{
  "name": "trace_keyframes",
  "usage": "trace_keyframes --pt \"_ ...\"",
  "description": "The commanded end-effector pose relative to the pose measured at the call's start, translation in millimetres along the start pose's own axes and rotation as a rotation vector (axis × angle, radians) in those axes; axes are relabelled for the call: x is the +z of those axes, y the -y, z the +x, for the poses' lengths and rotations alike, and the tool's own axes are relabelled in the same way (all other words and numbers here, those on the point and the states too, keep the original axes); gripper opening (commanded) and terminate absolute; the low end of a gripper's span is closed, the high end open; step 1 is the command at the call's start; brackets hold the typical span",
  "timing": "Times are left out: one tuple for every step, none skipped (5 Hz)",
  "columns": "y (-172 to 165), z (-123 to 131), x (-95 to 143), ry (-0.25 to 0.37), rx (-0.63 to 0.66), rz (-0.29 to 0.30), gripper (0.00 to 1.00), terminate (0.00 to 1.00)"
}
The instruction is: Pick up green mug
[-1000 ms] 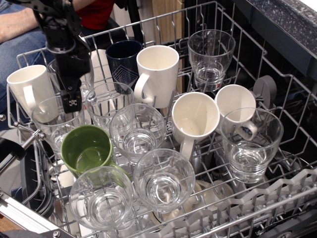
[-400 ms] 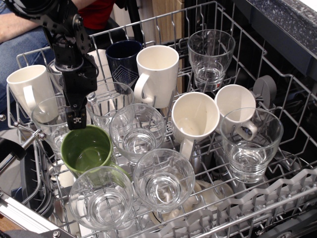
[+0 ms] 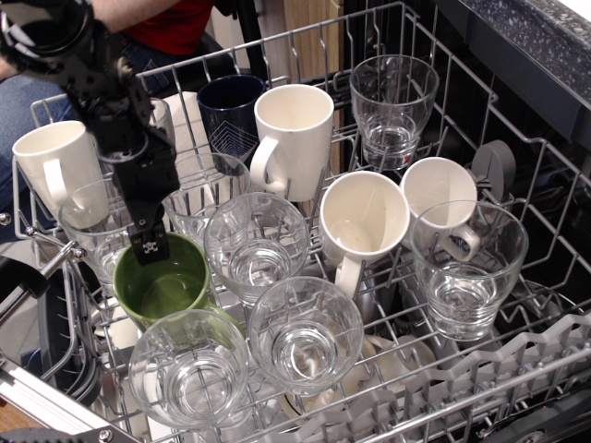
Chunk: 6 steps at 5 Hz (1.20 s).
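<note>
The green mug stands upright in the front left of the dishwasher rack, olive green inside and out, between clear glasses. My gripper hangs from the black arm at the upper left and reaches down to the mug's back rim. One dark fingertip with a small white tag sits right at the rim, touching it or just above it. The other finger is hidden behind it, so I cannot tell how the jaws stand.
Clear glasses crowd the mug: one in front, one at its right, one behind left. A navy mug and cream mugs stand further back. Wire rack walls enclose everything. A person sits behind the rack.
My gripper has come down and slightly right, from above the back-left glass to the green mug's back rim. The mug and glasses have not moved.
</note>
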<state>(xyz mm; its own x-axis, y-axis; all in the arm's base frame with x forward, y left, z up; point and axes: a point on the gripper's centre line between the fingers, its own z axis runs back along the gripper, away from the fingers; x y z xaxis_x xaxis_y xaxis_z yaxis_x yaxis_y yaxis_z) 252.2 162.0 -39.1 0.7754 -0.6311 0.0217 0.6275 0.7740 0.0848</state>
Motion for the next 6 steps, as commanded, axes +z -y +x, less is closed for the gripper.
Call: trace_keyframes --pt "-6.1 6.2 -7.3 0.042 0.032 0.028 1.0 0.0" --pt "-3.8 5.7 -13.3 0.055 0.043 0.03 1.0 0.0" --pt "-1.6 6.7 -17.6 0.055 0.059 0.049 1.0 0.0" --pt "-2.5 7.9 -16.4 0.055 0.061 0.066 0.0 0.0" --pt "-5.0 10.2 -14.5 0.062 0.061 0.066 0.0 0.0" --pt "-6.0 16.3 3.2 0.053 0.068 0.025 0.0 0.0"
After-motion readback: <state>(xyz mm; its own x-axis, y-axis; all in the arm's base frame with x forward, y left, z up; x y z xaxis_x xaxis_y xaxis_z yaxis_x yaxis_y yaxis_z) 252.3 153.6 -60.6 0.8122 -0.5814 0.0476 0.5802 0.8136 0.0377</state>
